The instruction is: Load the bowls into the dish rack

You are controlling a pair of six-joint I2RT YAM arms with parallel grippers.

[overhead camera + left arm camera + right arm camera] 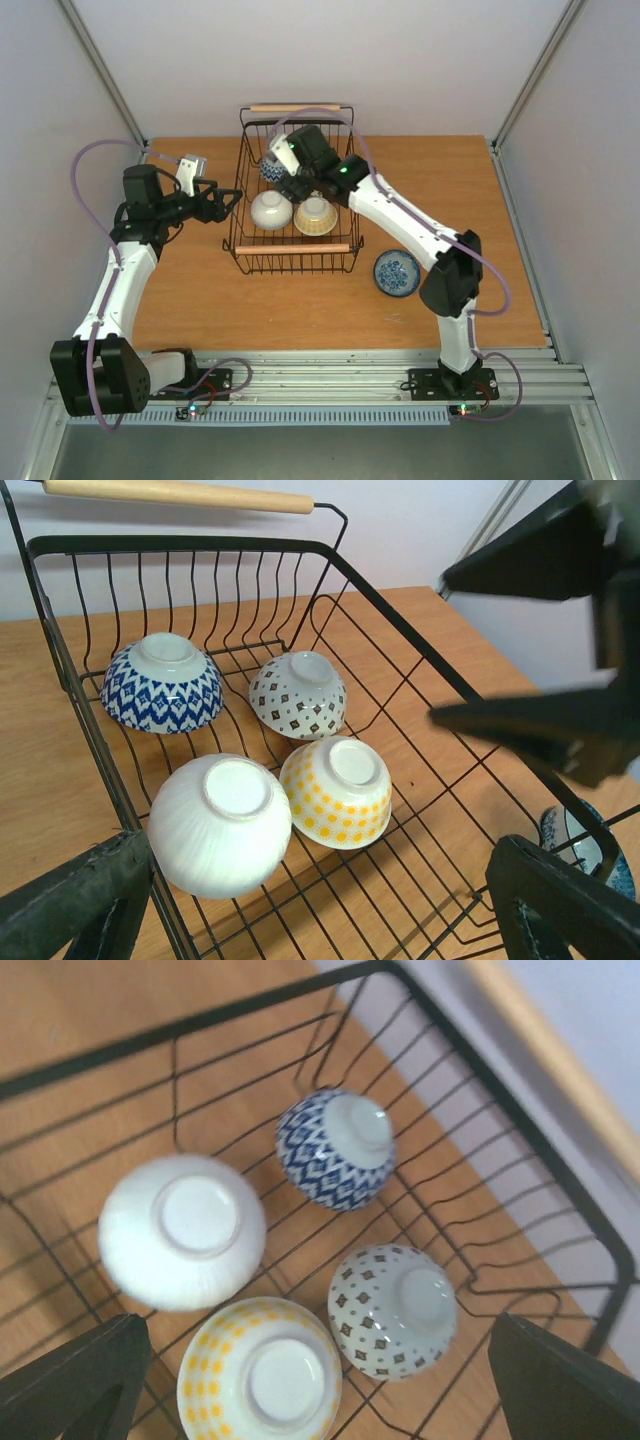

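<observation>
The black wire dish rack [293,249] stands mid-table with four bowls upside down in it: a white one [271,210], a yellow-dotted one [315,215], a blue-patterned one [270,168] and a brown-diamond one [393,1310]. A fifth bowl [397,272], blue inside, sits upright on the table right of the rack. My right gripper [291,187] hovers open and empty over the rack's middle, above the brown-diamond bowl. My left gripper [228,205] is open and empty at the rack's left rim [180,546], looking in at the white bowl [221,823] and the yellow-dotted bowl [336,791].
The rack has wooden handles at the far [295,107] and near ends. White walls and metal posts close in the wooden table [450,180] on three sides. In the left wrist view the right gripper's black body [560,680] hangs at upper right.
</observation>
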